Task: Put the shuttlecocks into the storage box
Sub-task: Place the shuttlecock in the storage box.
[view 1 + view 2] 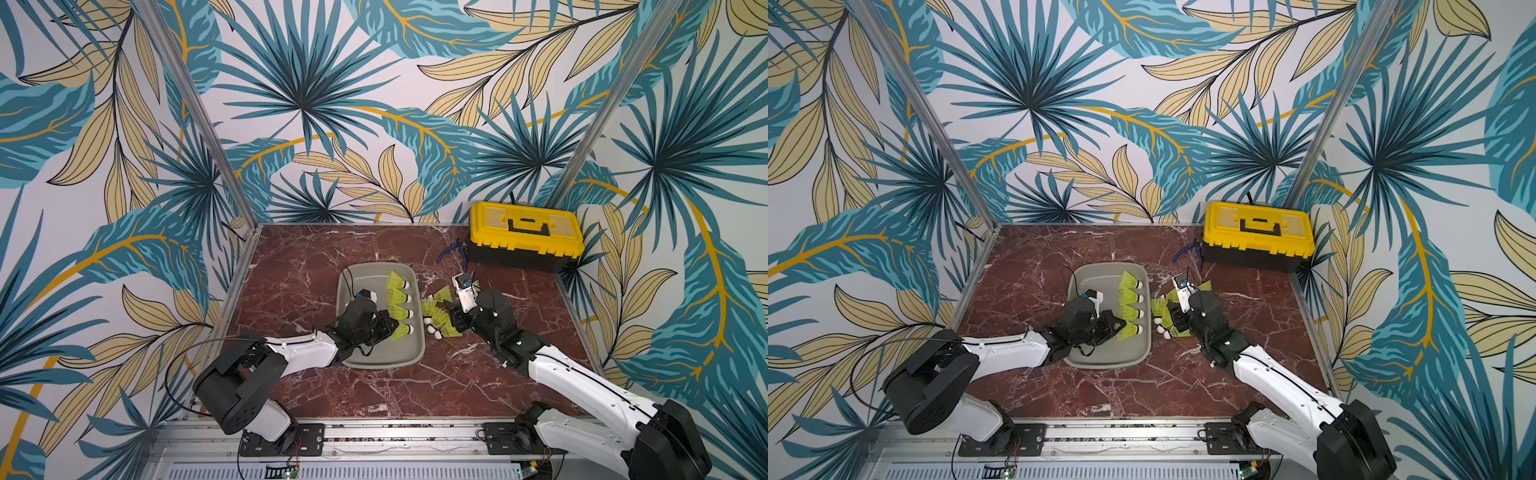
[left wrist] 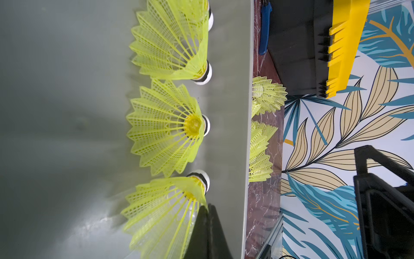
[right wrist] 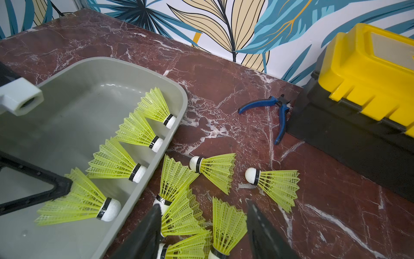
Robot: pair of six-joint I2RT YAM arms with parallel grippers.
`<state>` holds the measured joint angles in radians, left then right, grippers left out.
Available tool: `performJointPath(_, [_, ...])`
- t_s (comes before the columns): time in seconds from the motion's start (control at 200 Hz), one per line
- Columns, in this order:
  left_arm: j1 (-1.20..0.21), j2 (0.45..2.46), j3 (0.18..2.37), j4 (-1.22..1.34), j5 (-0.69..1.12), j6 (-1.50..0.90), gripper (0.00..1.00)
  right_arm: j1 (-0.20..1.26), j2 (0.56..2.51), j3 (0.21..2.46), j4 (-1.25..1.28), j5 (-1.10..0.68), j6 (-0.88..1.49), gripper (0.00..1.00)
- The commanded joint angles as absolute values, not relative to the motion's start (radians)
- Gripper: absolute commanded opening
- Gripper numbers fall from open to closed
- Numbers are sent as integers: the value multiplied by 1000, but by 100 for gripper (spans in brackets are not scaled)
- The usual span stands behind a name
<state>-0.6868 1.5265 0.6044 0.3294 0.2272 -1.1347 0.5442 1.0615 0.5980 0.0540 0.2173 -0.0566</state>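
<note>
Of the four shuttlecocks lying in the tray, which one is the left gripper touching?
The shuttlecock at the row's end nearest the robot: the left gripper meets its skirt rim. The other three lie untouched.

1. A robot test cell is indicated by leaf-printed panels (image 1: 374, 83) and aluminium posts (image 1: 198, 112) enclosing a marble-patterned tabletop (image 1: 374, 395).
2. Arm bases (image 1: 282, 442) are bolted to a rail (image 1: 399, 434) at 6 o'clock.
3. A toolbox (image 1: 523, 232) is set at 2 o'clock.

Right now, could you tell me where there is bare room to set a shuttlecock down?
Bare: the box's near end, its far corner opposite the shuttlecocks, and the table beyond it. Crowded: the row of four by the left gripper, and the pile outside under the right gripper.
</note>
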Motion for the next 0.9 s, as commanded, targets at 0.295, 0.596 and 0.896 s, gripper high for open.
performJointPath(0.295, [-684,1572,600,365,218,-1114,0,545,1071,577,38,235,-59,61])
performJointPath(0.596, [-673,1574,604,353,216,-1106,10,545,1071,577,34,235,-57,61])
performJointPath(0.896, [-672,1565,607,344,222,-1097,32,545,1070,573,26,242,-53,61])
